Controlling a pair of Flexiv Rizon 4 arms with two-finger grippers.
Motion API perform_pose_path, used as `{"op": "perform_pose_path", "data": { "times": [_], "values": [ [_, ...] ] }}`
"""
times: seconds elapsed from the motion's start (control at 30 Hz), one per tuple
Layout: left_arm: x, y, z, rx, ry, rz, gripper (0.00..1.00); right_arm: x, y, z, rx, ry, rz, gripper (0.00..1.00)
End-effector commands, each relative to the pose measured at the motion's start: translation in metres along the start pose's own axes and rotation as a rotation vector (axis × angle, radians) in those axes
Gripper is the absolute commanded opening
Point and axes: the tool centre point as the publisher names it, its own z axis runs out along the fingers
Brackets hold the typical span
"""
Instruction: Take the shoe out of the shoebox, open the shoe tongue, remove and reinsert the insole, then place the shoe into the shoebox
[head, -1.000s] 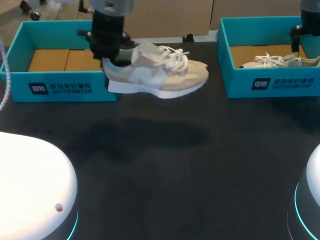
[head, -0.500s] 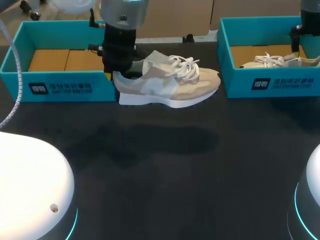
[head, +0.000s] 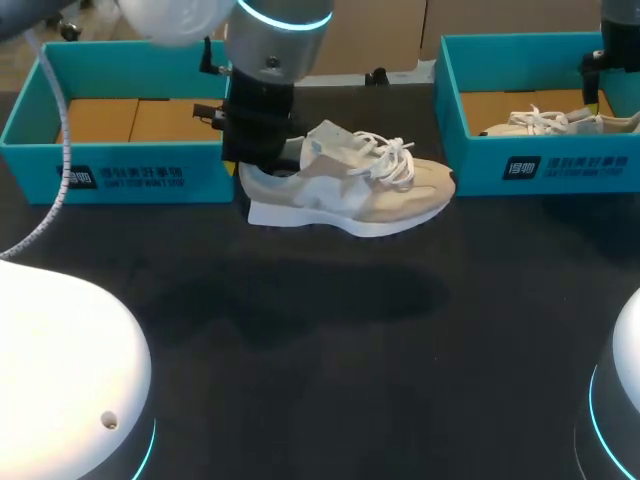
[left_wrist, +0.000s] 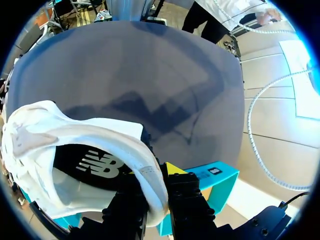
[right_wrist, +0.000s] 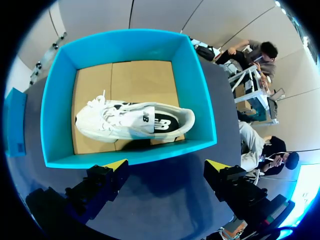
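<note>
A beige and white shoe hangs above the black table, just right of the empty teal left shoebox, toe pointing right. My left gripper is shut on its heel. In the left wrist view the heel collar is pinched in the left gripper, and the black insole shows inside the shoe. A second shoe lies in the right shoebox. My right gripper hovers open above that box's near wall, holding nothing. In the head view this arm stands over the right shoebox.
The dark table stretches bare in front of the two boxes, with the shoe's shadow on it. White rounded arm bases sit at the near left and near right corners.
My left arm has carried the shoe to the right and a little nearer, away from the left shoebox. The right arm has not moved.
</note>
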Motion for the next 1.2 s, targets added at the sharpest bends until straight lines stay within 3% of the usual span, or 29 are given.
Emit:
{"op": "perform_pose_path", "data": {
  "times": [0.03,0.4,0.53,0.8,1.2],
  "values": [
    [0.001,0.001,-0.001,0.0,-0.001,0.0,0.0,0.0,-0.001,0.0,-0.002,0.0,0.001,1.0],
    [0.001,0.001,-0.001,0.0,-0.001,0.0,0.0,0.0,-0.001,0.0,-0.002,0.0,0.001,1.0],
    [-0.003,-0.016,0.001,-0.026,0.034,-0.01,0.0,0.0,-0.001,0.0,-0.002,0.0,0.001,1.0],
    [-0.006,-0.044,0.003,-0.009,-0.017,-0.075,0.0,0.0,-0.001,0.0,-0.002,0.0,0.001,1.0],
    [-0.023,-0.074,0.013,-0.006,-0.012,-0.093,0.0,0.0,-0.001,0.0,-0.002,0.0,0.001,1.0]
  ]
}}
